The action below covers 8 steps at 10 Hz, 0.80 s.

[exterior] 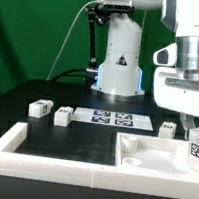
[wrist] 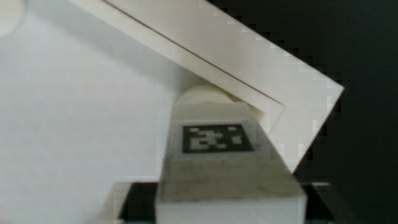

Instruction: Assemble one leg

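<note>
My gripper (exterior: 195, 140) is shut on a leg (exterior: 195, 152), a small white block with a black-and-white tag, and holds it upright over the right corner of the large white square tray-like part (exterior: 146, 154). In the wrist view the leg (wrist: 217, 150) sits between my dark fingers (wrist: 139, 203). Its far end meets the inner corner of the square part (wrist: 107, 110). Three more legs lie on the table: two at the exterior view's left (exterior: 39, 107) (exterior: 61, 114) and one at the right (exterior: 167, 129).
The long white L-shaped border rail (exterior: 40, 161) runs along the front and up the exterior view's left. The marker board (exterior: 110, 117) lies in front of the robot base (exterior: 120, 65). The table is black, with a green backdrop behind.
</note>
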{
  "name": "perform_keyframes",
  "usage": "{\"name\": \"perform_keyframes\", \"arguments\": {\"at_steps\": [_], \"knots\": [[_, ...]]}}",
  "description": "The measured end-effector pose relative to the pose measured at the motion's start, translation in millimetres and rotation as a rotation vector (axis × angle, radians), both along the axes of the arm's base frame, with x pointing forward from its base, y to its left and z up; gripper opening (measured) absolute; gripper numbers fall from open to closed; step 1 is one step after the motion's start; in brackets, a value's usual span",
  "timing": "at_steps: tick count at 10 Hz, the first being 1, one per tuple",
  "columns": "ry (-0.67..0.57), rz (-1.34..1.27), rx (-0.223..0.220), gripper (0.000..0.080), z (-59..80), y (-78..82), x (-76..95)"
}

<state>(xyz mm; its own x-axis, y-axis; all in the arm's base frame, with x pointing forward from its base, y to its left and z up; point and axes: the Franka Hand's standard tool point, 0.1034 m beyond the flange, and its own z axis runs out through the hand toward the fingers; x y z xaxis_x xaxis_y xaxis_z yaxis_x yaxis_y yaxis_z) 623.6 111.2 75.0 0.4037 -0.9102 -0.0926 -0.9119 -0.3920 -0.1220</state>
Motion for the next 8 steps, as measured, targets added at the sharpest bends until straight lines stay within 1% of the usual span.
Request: {"name": "perform_keyframes", "arguments": {"at_steps": [2,5,6,7,8], "knots": [[0.022,-0.153,0.030,0.0290,-0.1,-1.3,-0.1],[0.041,-0.276,0.051,0.0303,-0.7,1.6,-0.7],[0.038,-0.231,0.047,0.0475,-1.1,1.8,-0.8],[0.042,-0.173,0.047,0.0609,-0.9,3.5,-0.5],[0.040,-0.156,0.046,0.0609,0.0,4.3,-0.1]]}}
